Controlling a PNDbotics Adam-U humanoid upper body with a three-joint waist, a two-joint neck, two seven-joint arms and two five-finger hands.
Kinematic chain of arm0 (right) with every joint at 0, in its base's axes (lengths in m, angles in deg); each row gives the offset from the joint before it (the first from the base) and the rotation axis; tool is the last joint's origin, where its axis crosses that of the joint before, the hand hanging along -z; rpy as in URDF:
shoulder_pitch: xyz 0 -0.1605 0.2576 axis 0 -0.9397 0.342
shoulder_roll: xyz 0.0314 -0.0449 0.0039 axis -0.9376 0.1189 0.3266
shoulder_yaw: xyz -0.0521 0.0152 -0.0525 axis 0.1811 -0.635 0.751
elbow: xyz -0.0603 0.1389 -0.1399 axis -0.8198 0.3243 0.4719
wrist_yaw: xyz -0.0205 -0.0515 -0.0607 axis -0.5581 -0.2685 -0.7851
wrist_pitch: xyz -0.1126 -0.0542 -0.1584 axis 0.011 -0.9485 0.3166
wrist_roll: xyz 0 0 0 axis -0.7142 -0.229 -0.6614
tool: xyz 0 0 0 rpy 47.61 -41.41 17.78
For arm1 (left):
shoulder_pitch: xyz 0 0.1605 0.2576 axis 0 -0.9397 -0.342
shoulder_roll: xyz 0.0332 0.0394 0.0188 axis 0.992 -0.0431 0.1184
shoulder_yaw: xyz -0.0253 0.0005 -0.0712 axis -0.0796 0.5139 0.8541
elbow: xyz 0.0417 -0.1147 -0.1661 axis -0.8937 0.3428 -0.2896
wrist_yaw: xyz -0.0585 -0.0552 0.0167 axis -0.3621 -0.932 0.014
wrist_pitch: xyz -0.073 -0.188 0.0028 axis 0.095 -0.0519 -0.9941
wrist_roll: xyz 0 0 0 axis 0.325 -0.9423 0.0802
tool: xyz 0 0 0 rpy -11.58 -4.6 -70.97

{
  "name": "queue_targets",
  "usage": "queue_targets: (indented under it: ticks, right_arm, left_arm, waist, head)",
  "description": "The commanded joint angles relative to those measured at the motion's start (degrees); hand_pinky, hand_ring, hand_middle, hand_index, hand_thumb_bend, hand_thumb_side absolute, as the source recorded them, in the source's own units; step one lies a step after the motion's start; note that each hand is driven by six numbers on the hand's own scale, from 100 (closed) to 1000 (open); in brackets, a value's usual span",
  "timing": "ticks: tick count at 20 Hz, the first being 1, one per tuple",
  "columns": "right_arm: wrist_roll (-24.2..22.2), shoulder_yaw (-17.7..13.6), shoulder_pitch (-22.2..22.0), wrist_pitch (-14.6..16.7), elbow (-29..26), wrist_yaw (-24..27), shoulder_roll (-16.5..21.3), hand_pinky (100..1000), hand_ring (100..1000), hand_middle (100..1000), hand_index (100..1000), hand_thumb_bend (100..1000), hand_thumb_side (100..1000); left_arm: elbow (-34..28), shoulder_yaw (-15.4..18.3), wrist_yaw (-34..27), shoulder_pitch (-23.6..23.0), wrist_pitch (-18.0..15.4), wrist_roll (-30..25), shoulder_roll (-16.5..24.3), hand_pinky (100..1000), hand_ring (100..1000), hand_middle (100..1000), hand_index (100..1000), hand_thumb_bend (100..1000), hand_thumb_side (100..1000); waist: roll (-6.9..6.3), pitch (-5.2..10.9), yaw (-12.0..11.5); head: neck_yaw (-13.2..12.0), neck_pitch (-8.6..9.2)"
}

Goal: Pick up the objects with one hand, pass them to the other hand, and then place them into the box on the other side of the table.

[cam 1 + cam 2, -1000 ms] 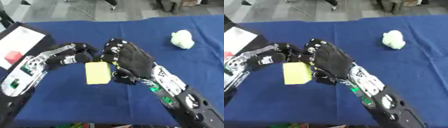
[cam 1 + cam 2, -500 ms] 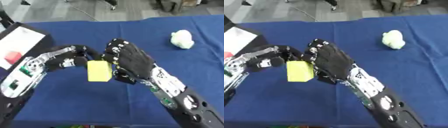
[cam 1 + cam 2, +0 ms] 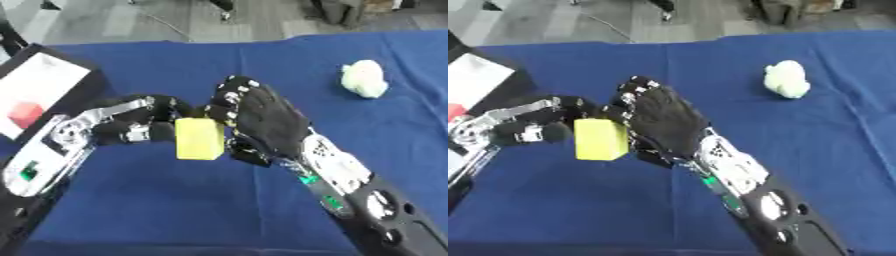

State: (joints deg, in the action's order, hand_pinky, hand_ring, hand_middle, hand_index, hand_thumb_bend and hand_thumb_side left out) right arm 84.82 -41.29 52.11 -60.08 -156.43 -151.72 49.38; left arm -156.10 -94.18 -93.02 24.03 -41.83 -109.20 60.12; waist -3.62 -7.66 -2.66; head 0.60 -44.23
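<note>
A yellow block (image 3: 199, 138) hangs above the blue table (image 3: 175, 210), caught between both hands. My left hand (image 3: 131, 126) comes in from the left, its fingers curled against the block's left side. The back of my right hand (image 3: 264, 120) faces the camera; its fingers curl over the block's right edge and its thumb sits below. A pale green crumpled object (image 3: 365, 79) lies on the cloth at the far right. At the left edge stands the box (image 3: 48, 80) with a white inside, holding a red cube (image 3: 26, 114).
The blue cloth covers the whole table, and grey floor shows beyond its far edge (image 3: 262, 37). Open cloth lies between the hands and the pale green object, and in front of the hands.
The yellow block has stayed at about the same height between the hands. The left hand's fingers have stayed against the block's left side. The right hand has stayed on the block.
</note>
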Motion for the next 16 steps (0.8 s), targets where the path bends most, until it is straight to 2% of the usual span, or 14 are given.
queue_targets:
  ticks: [1,9,16]
  right_arm:
    - [0.44,-0.21,0.90,-0.25,-1.20,-0.28,-0.37,590,496,270,352,100,100]
    - [1.19,0.17,1.08,-0.62,-1.96,-0.28,-0.41,584,490,257,347,100,100]
    - [1.90,0.16,0.90,-2.60,-1.81,-1.41,-0.48,580,484,250,342,100,100]
  left_arm:
    - [0.16,0.06,0.78,1.20,0.14,0.04,1.48,673,635,709,825,723,680]
    - [2.34,-0.92,0.63,2.35,1.61,1.54,0.61,672,636,710,824,721,684]
    - [2.44,-1.82,0.00,2.69,1.61,0.00,0.30,672,629,698,809,719,684]
  waist:
    - [-0.01,1.12,0.03]
    - [-0.14,1.07,0.24]
    - [-0.33,0.99,0.45]
  head:
    - [-0.15,0.11]
    - [-0.36,0.11]
    - [-0.45,0.11]
